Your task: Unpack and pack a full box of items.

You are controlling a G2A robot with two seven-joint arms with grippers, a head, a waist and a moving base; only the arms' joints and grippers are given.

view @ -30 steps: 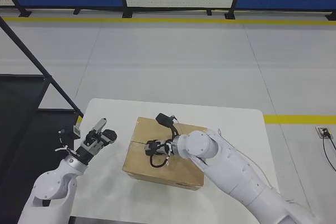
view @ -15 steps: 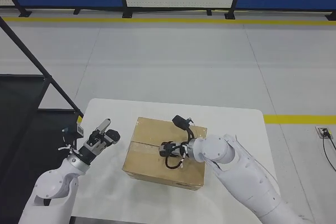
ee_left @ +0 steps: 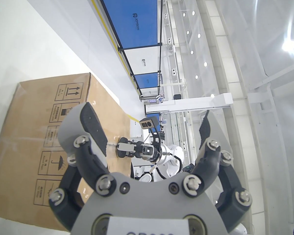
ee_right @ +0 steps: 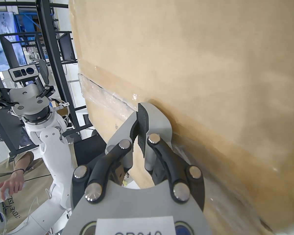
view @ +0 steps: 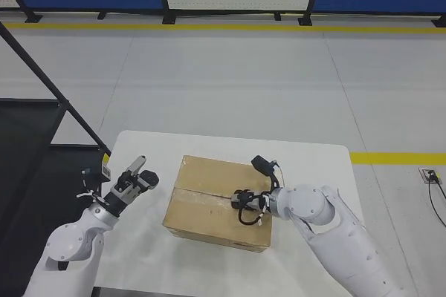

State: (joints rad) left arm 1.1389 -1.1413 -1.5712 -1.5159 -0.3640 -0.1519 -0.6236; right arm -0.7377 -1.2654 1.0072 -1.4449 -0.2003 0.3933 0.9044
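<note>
Right hand [ee_right: 140, 116], closed, at box [ee_right: 210, 50] seam [ee_right: 107, 97]

box [view: 208, 189]: matt cardboard | tape [ee_right: 105, 96]: glossy clear plastic | table [view: 152, 152]: smooth white

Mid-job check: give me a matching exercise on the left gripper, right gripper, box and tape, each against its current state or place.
Things:
1. left gripper
2. right gripper
3. box
4. tape

States or places:
A. clear strip running along the seam of the box top
B. shut, tips against the box top at the seam
C. open, held off to the side of the box, touching nothing
D. flaps closed, sitting on the white table

Pairs: 1-C, 2-B, 3-D, 4-A
</note>
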